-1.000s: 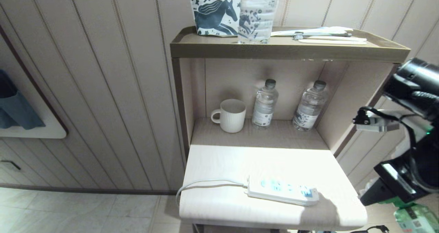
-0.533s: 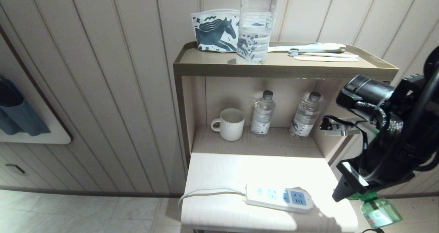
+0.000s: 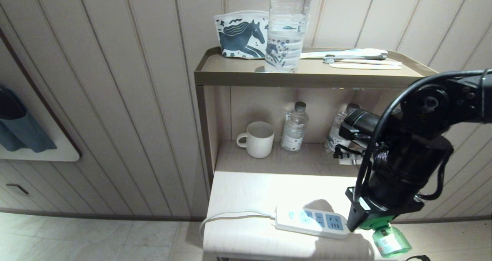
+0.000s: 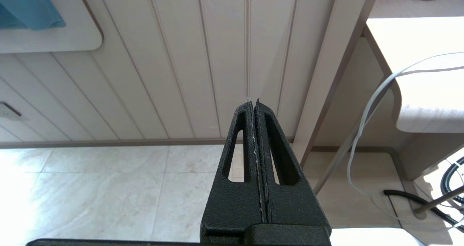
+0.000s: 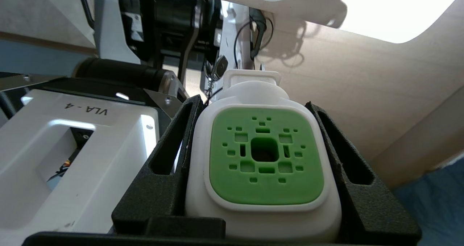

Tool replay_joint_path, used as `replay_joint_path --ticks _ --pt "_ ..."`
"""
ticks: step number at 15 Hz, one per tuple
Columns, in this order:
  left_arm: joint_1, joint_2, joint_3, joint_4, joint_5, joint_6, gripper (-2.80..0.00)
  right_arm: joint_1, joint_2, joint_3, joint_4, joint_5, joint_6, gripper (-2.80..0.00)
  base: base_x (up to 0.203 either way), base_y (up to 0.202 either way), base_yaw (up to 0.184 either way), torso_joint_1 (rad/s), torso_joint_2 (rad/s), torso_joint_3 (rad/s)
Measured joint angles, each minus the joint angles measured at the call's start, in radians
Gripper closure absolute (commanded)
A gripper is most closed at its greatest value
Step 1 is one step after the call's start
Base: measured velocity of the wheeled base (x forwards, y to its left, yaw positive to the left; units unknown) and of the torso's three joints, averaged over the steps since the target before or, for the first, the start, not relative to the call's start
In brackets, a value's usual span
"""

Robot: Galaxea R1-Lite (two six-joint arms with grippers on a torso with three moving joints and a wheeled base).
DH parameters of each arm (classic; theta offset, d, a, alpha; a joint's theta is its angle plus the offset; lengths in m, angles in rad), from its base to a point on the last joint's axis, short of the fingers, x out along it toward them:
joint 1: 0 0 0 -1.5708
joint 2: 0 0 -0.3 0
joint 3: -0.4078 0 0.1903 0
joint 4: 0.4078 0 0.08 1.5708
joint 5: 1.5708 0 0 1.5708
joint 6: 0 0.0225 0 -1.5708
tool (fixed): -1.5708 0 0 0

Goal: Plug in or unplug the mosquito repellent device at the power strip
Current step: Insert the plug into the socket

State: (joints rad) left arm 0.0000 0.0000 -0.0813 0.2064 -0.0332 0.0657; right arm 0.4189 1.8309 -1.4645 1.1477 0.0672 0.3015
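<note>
My right gripper [image 5: 253,103] is shut on the mosquito repellent device [image 5: 266,159]. Its black fingers [image 5: 170,155] press both sides of the white head with the green centre. In the head view the device's green bottle [image 3: 390,241] hangs below my right wrist [image 3: 399,168], just past the right end of the power strip [image 3: 311,222]. The strip lies near the front edge of the pale table [image 3: 250,192], and its three blue socket faces are bare. My left gripper [image 4: 253,103] is shut on nothing, low beside the table's left side, outside the head view.
A white mug [image 3: 258,138] and two small water bottles [image 3: 294,126] stand on the inner shelf behind my right arm. The top shelf holds a tall water bottle [image 3: 286,26], a horse-print pouch [image 3: 240,34] and toothbrushes [image 3: 353,57]. The strip's cord [image 3: 230,215] hangs off the table's left edge.
The head camera rose at first, shifting the scene down. My right arm swung left over the table's front right corner, carrying the device close to the strip's right end.
</note>
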Motion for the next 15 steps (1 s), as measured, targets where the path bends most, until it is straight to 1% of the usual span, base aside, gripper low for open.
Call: replay_joint_path --ticks 6,15 --pt "0.000 0.000 0.000 0.000 0.000 0.000 0.00 -0.001 0.081 0.020 -0.060 -0.001 -0.001 0.00 0.000 0.000 0.000 0.000 0.00 0.000" --pt "0.000 0.000 0.000 0.000 0.000 0.000 0.00 -0.006 0.137 -0.001 -0.082 -0.006 0.009 0.00 0.000 0.000 0.000 0.000 0.00 0.000"
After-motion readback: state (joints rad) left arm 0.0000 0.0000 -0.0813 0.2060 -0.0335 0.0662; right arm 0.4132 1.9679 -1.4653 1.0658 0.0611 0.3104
